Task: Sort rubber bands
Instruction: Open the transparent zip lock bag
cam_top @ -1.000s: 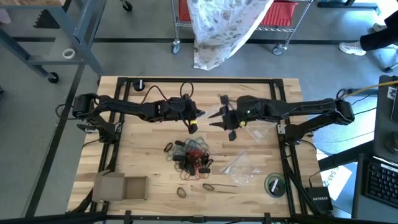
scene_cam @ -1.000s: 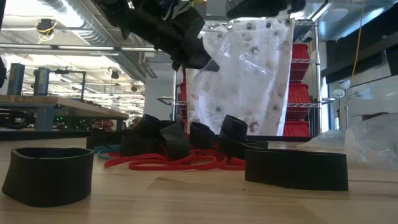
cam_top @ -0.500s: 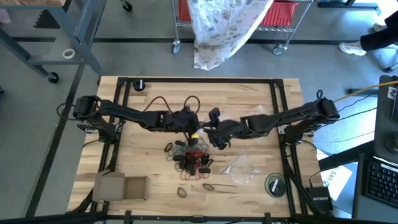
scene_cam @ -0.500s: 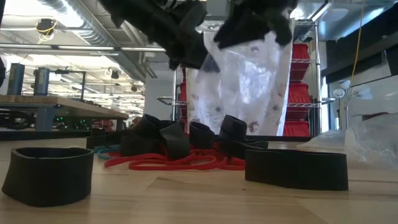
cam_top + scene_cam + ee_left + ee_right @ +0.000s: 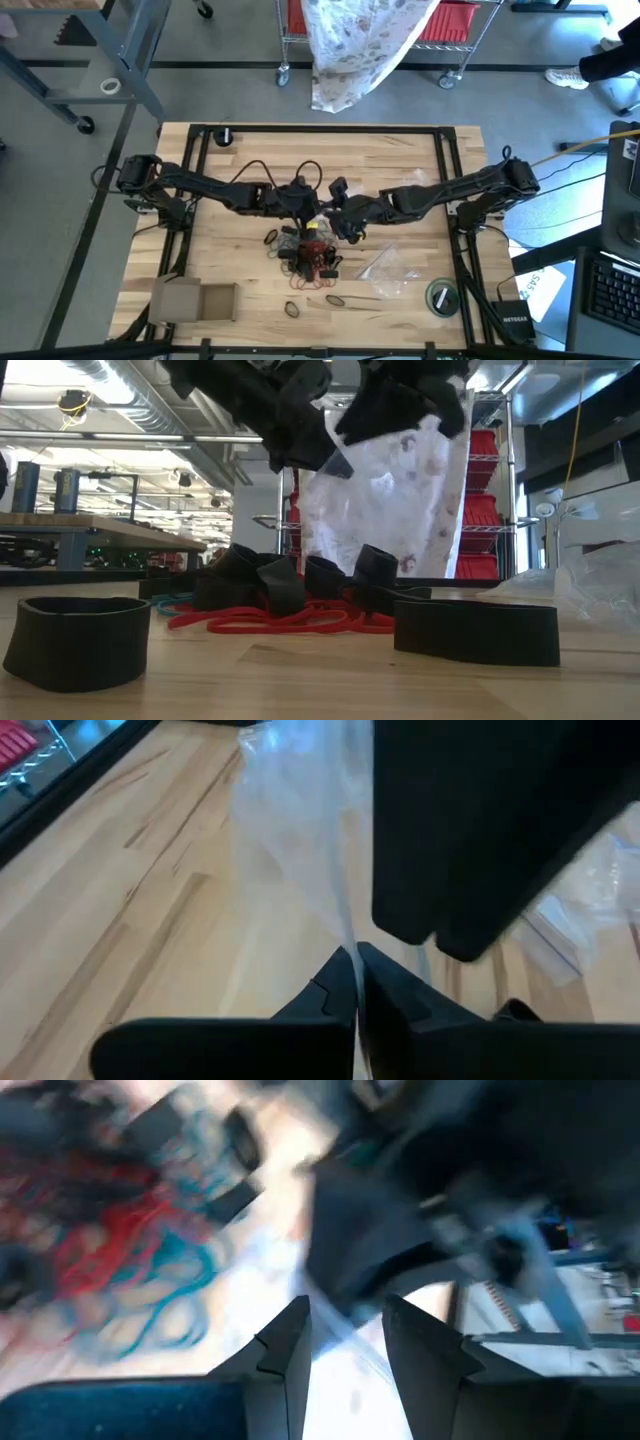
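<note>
- The left gripper [image 5: 312, 212] hangs over the middle of the desk [image 5: 230, 260], just above the far side of the heap of rubber bands [image 5: 308, 250].
- In the left wrist view its two dark fingers [image 5: 325, 1000] are pressed together on the edge of a thin clear plastic bag [image 5: 290, 850], which runs away from the fingertips over the bare wood.
- The right gripper [image 5: 338, 222] is close beside the left one, coming in from the desk's right side, so that the two meet over the pile.
- In the right wrist view its fingers [image 5: 285, 1350] stand apart with a gap between them; a strip of clear film lies in that gap, but whether the fingers touch it I cannot tell.
- The rubber bands lie heaped at the middle of the desk, red, teal and dark ones tangled together; in the low view wide black loops [image 5: 270, 585] stand on a bed of red ones [image 5: 270, 622].
- A few loose dark bands [image 5: 335, 299] lie nearer the front edge, apart from the heap.
- A second clear bag [image 5: 388, 268] lies flat to the right of the heap.
- A small cardboard box [image 5: 195, 300] sits near the front left corner, its flap open.
- A round green-rimmed lid [image 5: 441, 296] rests near the front right corner.
</note>
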